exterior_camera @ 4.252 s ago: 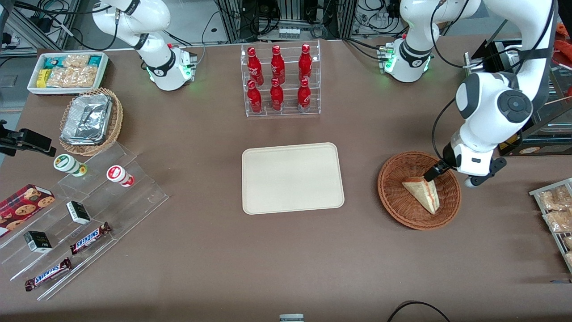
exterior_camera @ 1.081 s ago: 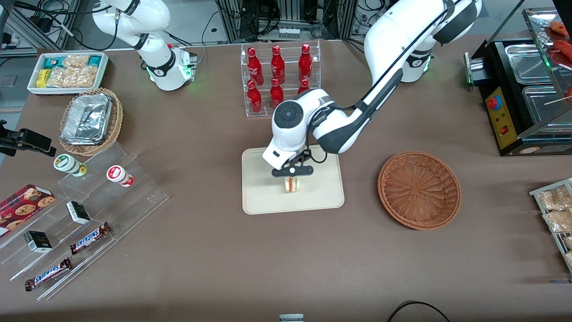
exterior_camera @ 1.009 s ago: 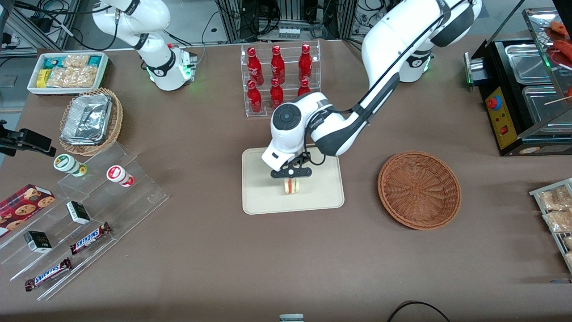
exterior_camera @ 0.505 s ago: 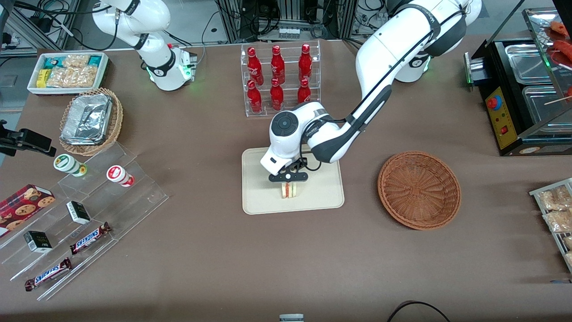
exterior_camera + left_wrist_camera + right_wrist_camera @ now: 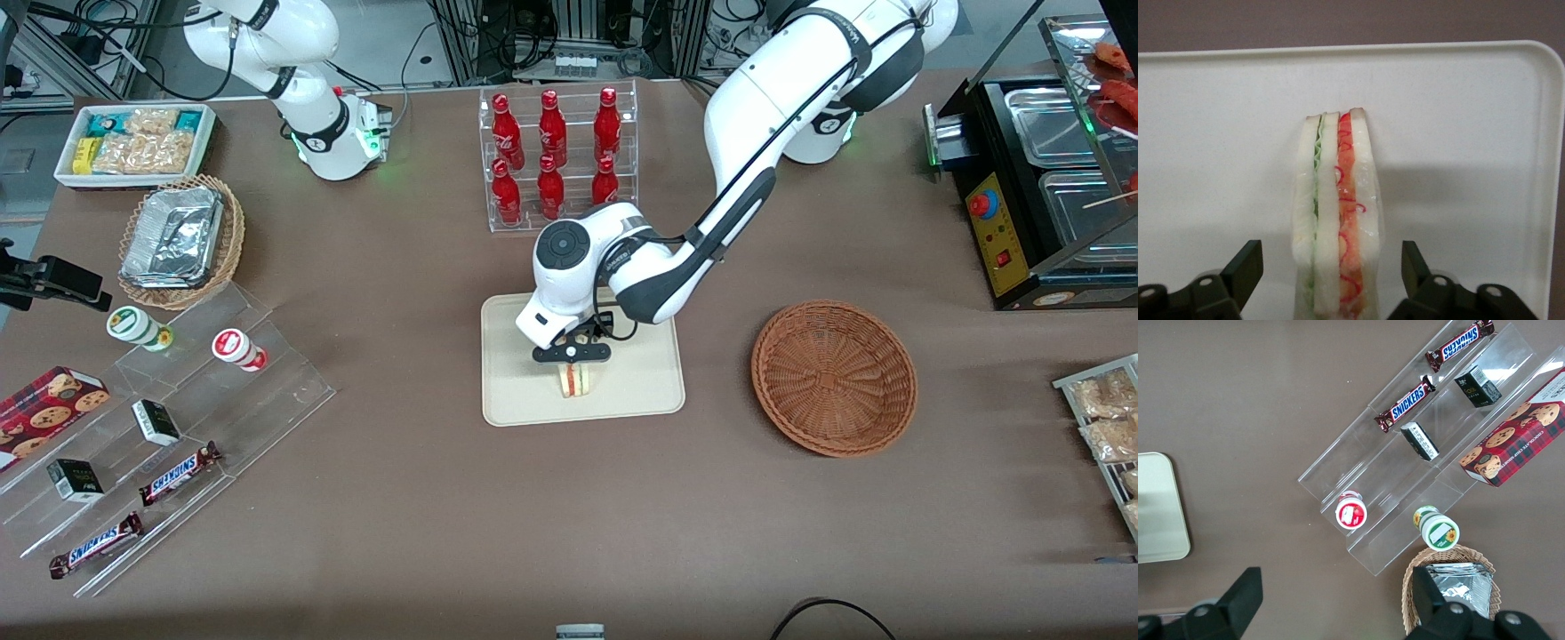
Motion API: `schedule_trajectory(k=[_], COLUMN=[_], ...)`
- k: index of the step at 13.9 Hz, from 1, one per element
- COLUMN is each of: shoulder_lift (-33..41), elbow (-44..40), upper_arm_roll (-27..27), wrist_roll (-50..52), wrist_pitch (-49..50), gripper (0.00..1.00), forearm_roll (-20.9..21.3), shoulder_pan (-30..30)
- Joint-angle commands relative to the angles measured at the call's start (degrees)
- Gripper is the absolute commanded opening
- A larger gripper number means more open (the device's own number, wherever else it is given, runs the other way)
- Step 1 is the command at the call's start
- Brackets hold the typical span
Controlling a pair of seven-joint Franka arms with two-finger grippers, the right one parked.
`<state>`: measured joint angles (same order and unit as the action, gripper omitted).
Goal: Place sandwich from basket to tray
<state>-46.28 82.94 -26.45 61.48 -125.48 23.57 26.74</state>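
The sandwich (image 5: 575, 380) (image 5: 1336, 220), a clear-wrapped wedge of white bread with green and red-orange layers, stands on edge on the cream tray (image 5: 640, 391) (image 5: 1471, 133). My left gripper (image 5: 573, 357) (image 5: 1331, 273) is low over it, open. Its black fingers (image 5: 1245, 267) stand apart on either side of the sandwich with a gap to each. The reddish-brown wicker basket (image 5: 834, 377) sits beside the tray toward the working arm's end, with nothing in it.
A clear rack of red bottles (image 5: 556, 160) stands farther from the front camera than the tray, close to my arm's elbow. Clear stepped shelves with snack bars (image 5: 160, 444) and a tan basket of foil containers (image 5: 178, 240) lie toward the parked arm's end.
The sandwich went from the basket to the tray in my gripper. Over the last second the gripper sank toward the tray and its fingers opened off the sandwich.
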Motion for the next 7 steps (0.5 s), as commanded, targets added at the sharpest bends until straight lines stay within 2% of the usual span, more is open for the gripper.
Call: schedule_trajectory(k=[1, 4, 7], shoulder_lift=[4.33, 11.88, 21.02], elbow=[-0.41, -0.58, -0.06], upper_arm_roll=[0.61, 0.96, 1.05], wrist_roll=[1.89, 6.71, 9.62], wrist_pitch=[0.32, 4.86, 15.22], gripper=[1.00, 1.00, 1.00], forearm_roll=[0.60, -2.11, -3.09], shoulder_pan=[0.68, -0.02, -5.27])
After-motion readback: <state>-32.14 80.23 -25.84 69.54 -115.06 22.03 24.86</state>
